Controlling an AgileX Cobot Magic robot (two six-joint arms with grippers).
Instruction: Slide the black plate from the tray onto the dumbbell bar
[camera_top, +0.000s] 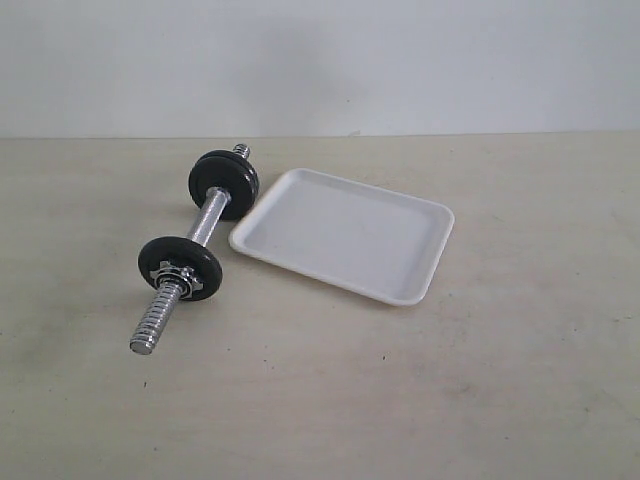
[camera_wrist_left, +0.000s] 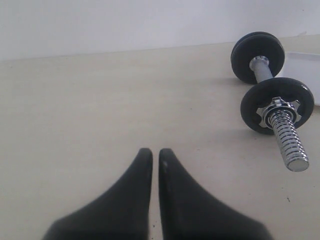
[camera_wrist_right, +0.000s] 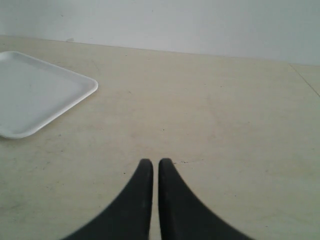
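Note:
The dumbbell bar (camera_top: 208, 218) lies on the table left of the white tray (camera_top: 345, 235), whose surface shows nothing on it. A black plate (camera_top: 215, 180) sits threaded on the bar's far end, beside the tray's near-left corner. It looks thick, perhaps doubled. On the near end sits another black disc (camera_top: 160, 255), fronted by a chrome star nut (camera_top: 178, 272). Neither gripper shows in the exterior view. My left gripper (camera_wrist_left: 155, 152) is shut and empty over bare table, apart from the bar (camera_wrist_left: 263, 72) and plate (camera_wrist_left: 247, 55). The right gripper (camera_wrist_right: 155, 162) is shut and empty too, away from the tray (camera_wrist_right: 35, 95).
The beige table meets a pale wall at the back. A sliver of the tray (camera_wrist_left: 305, 65) shows behind the dumbbell in the left wrist view. The bar's near threaded end (camera_top: 150, 335) points toward the table's front.

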